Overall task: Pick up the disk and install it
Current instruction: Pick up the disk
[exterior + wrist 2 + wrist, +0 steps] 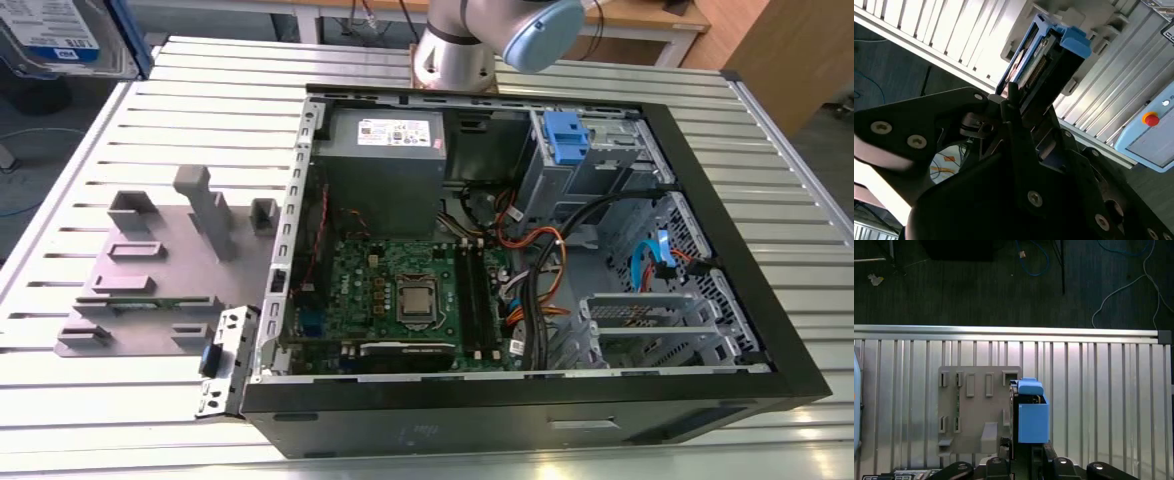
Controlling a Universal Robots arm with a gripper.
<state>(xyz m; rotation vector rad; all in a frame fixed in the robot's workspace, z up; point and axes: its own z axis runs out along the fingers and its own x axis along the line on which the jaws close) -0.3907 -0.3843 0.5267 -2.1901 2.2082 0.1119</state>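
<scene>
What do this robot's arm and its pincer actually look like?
The arm is a smooth silver-grey tube with a rounded light-blue cap at its joint. The pincer is matt black, built of flat angular plates dotted with round silver screw heads, and ends in narrow black fingers.

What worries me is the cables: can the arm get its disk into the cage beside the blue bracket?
Probably yes. The case lies open on top, and the cage by the blue bracket looks uncovered; the cables seem to run beside it, not over it. The jaws grip the disk.
</scene>
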